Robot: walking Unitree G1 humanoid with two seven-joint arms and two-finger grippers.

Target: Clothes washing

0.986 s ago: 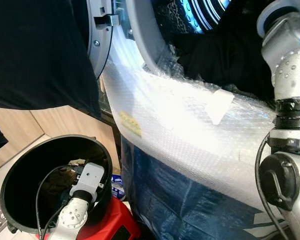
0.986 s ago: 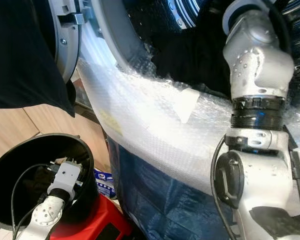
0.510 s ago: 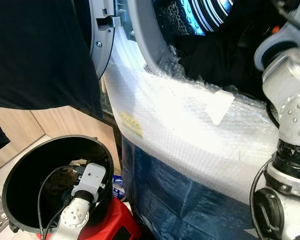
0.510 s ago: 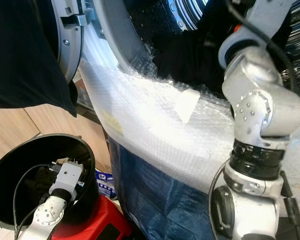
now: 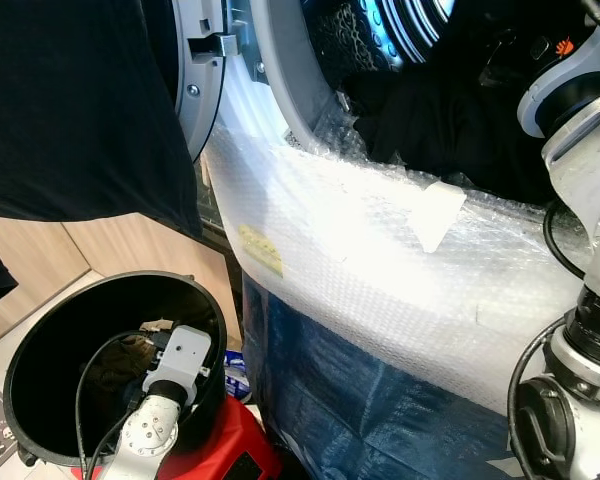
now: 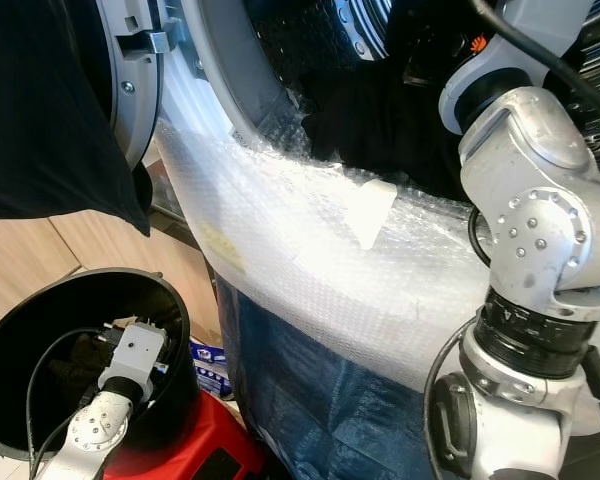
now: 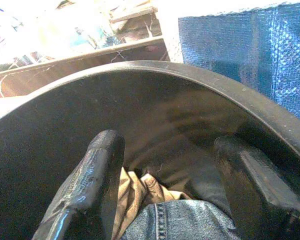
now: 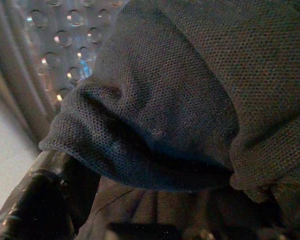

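Observation:
My left gripper [image 7: 167,145] hangs open inside the black bucket [image 5: 110,280], just above blue jeans [image 7: 185,222] and a tan cloth [image 7: 135,192] at its bottom. It holds nothing. My right arm [image 6: 530,200] reaches into the washing machine's open drum [image 5: 410,30], where dark clothes [image 5: 450,120] lie heaped at the mouth. In the right wrist view a dark knit garment [image 8: 180,100] hangs close before the camera and covers the right gripper, with the drum's dimpled steel wall [image 8: 65,45] behind it.
Bubble wrap [image 5: 380,260] covers the machine's front below the drum, with a blue tarp [image 5: 360,400] under it. The round door [image 5: 205,70] stands open at the left, behind a dark garment [image 5: 70,100]. The bucket sits on a red stool [image 5: 230,440] by wooden panels [image 5: 120,260].
My right arm has drawn back some way out of the drum, its elbow now lower at the right. The left arm stays still in the bucket.

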